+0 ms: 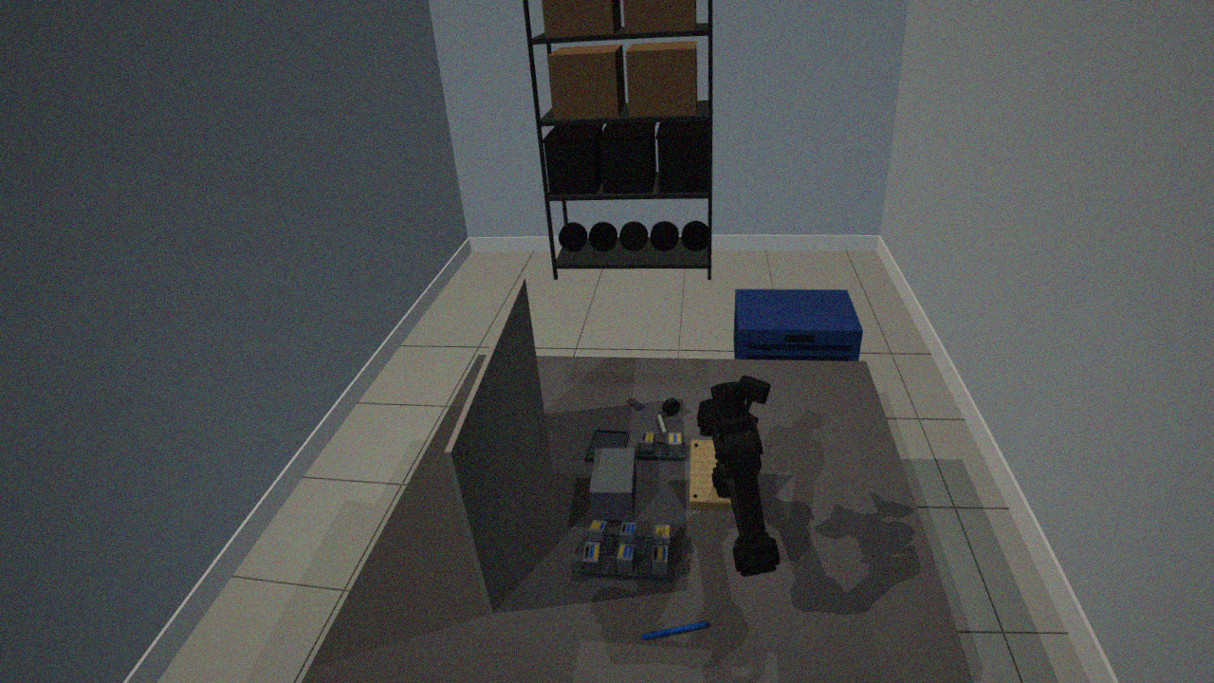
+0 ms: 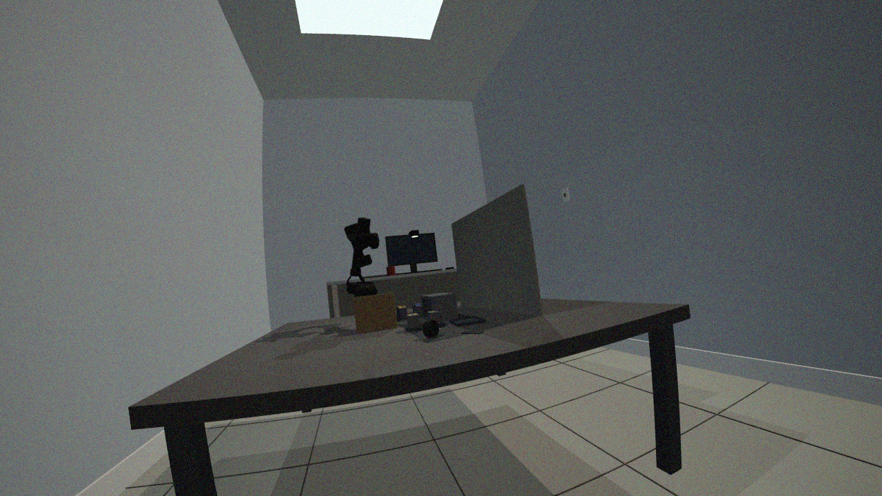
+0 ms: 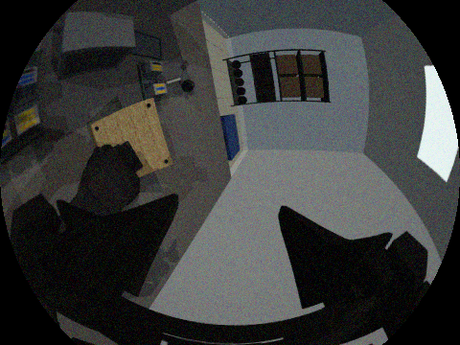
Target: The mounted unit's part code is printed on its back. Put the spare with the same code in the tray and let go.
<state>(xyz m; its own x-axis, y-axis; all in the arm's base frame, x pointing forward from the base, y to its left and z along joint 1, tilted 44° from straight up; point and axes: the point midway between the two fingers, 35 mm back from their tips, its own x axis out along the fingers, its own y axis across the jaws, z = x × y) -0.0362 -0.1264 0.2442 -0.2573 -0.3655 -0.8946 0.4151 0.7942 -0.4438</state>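
My gripper [image 3: 229, 206] is open and empty, with its fingers wide apart in the wrist view and well away from the units. Several small units with yellow, blue and white labels stand on a dark holder [image 1: 628, 577] at the near side. Two more labelled units [image 1: 648, 438] [image 1: 674, 438] [image 3: 156, 66] [image 3: 160, 88] stand on a smaller dark base. An empty dark tray [image 1: 613, 432] [image 3: 161, 49] lies beside them. A grey box [image 1: 613, 471] [image 2: 439, 302] [image 3: 98, 31] stands between the groups. I cannot tell which unit is the mounted one; no code is readable.
A tall grey panel [image 1: 509, 475] [image 2: 496, 259] stands left of the grey box in the top view. The arm's wooden base block [image 1: 703, 484] [image 2: 375, 311] [image 3: 129, 125] is to the right. A black round object [image 1: 671, 406] [image 2: 430, 328] [image 3: 187, 85] stands behind the two units. A blue pen [image 1: 674, 630] lies in front.
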